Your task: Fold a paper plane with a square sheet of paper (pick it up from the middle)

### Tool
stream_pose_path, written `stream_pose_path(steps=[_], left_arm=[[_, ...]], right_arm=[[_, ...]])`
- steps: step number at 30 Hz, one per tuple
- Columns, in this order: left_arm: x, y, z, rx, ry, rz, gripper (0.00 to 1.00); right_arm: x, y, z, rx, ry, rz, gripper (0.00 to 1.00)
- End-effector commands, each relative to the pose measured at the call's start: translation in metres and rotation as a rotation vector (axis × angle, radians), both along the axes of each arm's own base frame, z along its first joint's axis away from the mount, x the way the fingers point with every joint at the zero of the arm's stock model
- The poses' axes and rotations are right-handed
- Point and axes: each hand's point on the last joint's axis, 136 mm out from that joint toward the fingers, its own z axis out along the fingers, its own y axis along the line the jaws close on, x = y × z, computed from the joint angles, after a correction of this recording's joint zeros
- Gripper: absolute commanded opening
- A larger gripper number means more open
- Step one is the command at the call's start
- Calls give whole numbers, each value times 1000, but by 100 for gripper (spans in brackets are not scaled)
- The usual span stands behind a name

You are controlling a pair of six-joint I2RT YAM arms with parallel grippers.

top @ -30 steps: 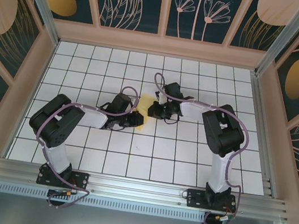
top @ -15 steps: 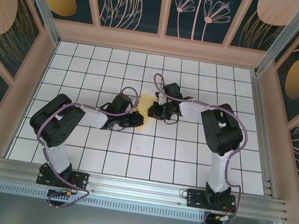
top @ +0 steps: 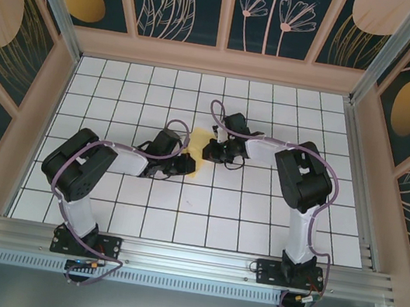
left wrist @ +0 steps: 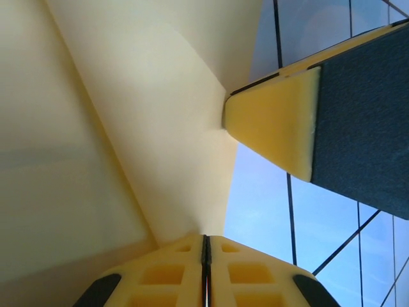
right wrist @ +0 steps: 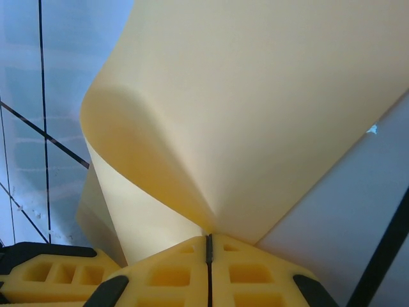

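Square sheet of paper [top: 198, 140], pale yellow, bowed near the middle of the white gridded worktop [top: 258, 210], held between the two arms, left fingers [left wrist: 172, 275] pinched shut on one edge, right fingers [right wrist: 166, 275] pinched shut on the opposite side

L pincer [top: 189, 164], R pincer [top: 208, 151], paper [top: 200, 141] crowd ctr, outer tiles [top: 122, 84] free
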Motion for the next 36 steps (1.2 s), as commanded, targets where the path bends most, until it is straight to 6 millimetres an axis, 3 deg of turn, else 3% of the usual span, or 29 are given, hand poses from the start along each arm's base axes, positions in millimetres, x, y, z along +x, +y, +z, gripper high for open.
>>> stream_pose_path(steps=[1, 11, 24, 30, 36], left_arm=[[-5, 8, -17, 47, 60, 24, 12], [-5, 13, -19, 68, 67, 51, 11], [-7, 33, -30, 155, 106, 146, 8], [-7, 32, -31, 152, 108, 147, 8], [-6, 28, -30, 140, 110, 148, 8]], right_arm=[[7, 3, 2, -11, -22, -3, 10], [9, 5, 2, -15, -25, -1, 10], [29, -11, 37, -51, -142, -148, 20], [11, -8, 52, 36, -137, -159, 20], [-13, 9, 46, 94, -77, -93, 16]])
